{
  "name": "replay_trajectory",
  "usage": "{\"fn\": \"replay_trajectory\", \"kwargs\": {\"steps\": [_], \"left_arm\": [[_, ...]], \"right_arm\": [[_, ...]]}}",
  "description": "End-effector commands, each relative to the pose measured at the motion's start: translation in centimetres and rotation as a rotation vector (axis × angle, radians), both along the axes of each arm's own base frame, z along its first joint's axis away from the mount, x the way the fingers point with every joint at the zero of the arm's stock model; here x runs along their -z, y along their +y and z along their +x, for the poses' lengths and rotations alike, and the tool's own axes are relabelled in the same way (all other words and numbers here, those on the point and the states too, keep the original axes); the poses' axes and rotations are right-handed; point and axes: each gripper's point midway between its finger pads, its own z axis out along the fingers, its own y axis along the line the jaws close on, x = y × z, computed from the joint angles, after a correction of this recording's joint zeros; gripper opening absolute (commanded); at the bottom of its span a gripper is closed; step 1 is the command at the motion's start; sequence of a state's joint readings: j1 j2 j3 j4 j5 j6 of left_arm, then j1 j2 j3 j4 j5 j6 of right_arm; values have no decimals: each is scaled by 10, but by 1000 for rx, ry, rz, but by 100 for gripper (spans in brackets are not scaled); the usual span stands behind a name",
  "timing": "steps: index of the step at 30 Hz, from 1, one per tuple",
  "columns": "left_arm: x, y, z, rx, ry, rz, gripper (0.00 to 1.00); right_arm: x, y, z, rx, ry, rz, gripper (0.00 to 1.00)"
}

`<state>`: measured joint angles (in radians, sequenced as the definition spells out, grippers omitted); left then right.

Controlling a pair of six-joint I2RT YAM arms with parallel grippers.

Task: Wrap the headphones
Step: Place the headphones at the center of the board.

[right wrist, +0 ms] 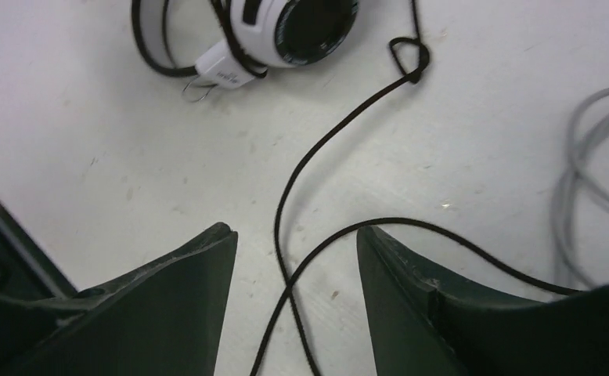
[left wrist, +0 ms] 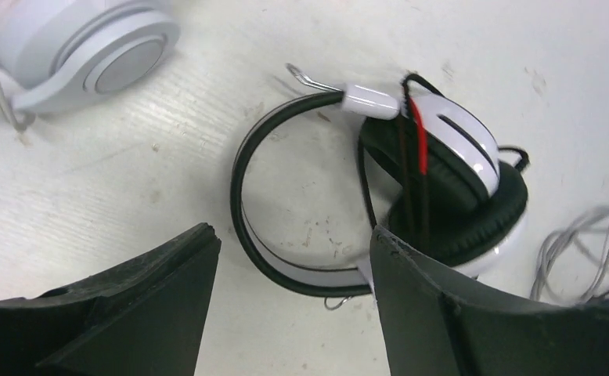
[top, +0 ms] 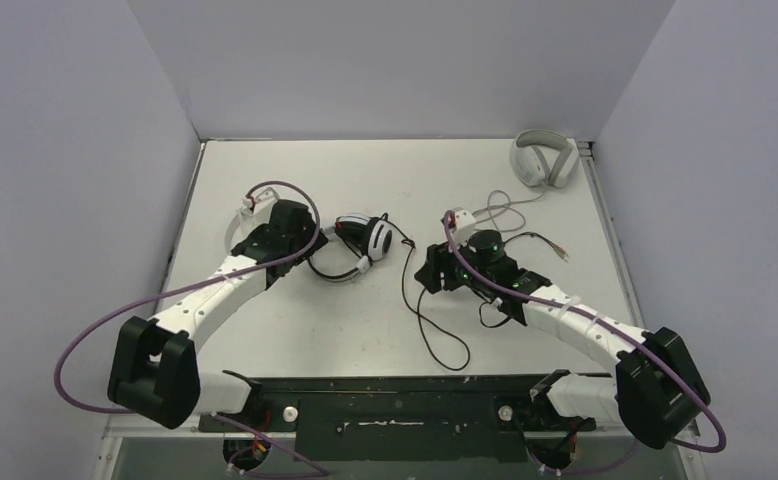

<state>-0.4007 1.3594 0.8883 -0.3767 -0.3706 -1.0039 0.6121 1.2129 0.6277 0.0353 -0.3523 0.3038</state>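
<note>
Left gripper [left wrist: 292, 235] stands with its fingers apart and clamps nothing. It hangs over the headband of the black-and-white headset [left wrist: 458, 180]. My left arm reaches from the near left corner of the table [top: 365, 170] toward its left middle, wrist tipped down.

Right gripper [right wrist: 293, 229] is likewise parted and empty. My right arm comes in from the near right corner to the table's centre, with the fingers aimed left at the headset.

Findings, in order of size:
- The black-and-white headset lies on its side at the middle of the table, between my two grippers and touching neither.
- The small white on-ear pair [left wrist: 90, 55] lies just beside it toward the left edge, largely under my left wrist.
- The black cable [right wrist: 317, 157] trails loose from the headset toward the near edge. It crosses itself directly below my right fingers.
- A small kink in the cable [right wrist: 411, 55] sits close to the earcup.
- A few dark strands and one red one cross the earcup. Whether these are finished turns, I cannot tell.

Judgement: wrapping of this headset is part-way at best, since most of the cable lies slack, and neither gripper holds anything.

The next move calls for my right fingers to drop and close on the cable where it crosses. My left should pin the headband so the headset does not slide as the cable is carried round.
</note>
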Motion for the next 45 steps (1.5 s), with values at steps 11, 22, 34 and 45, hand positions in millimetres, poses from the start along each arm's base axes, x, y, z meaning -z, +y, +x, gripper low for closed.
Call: {"fn": "replay_trajectory", "kwargs": {"steps": [11, 22, 34, 45], "left_arm": [[-90, -129, 27, 957, -422, 239, 52], [-43, -199, -35, 1028, -391, 214, 38], [30, -215, -36, 958, -282, 128, 43], [68, -222, -20, 906, -220, 154, 36]], "right_arm": [[-8, -15, 105, 325, -15, 47, 47], [12, -8, 161, 255, 146, 81, 29], [51, 9, 166, 184, 273, 69, 28], [67, 20, 148, 144, 340, 91, 28]]}}
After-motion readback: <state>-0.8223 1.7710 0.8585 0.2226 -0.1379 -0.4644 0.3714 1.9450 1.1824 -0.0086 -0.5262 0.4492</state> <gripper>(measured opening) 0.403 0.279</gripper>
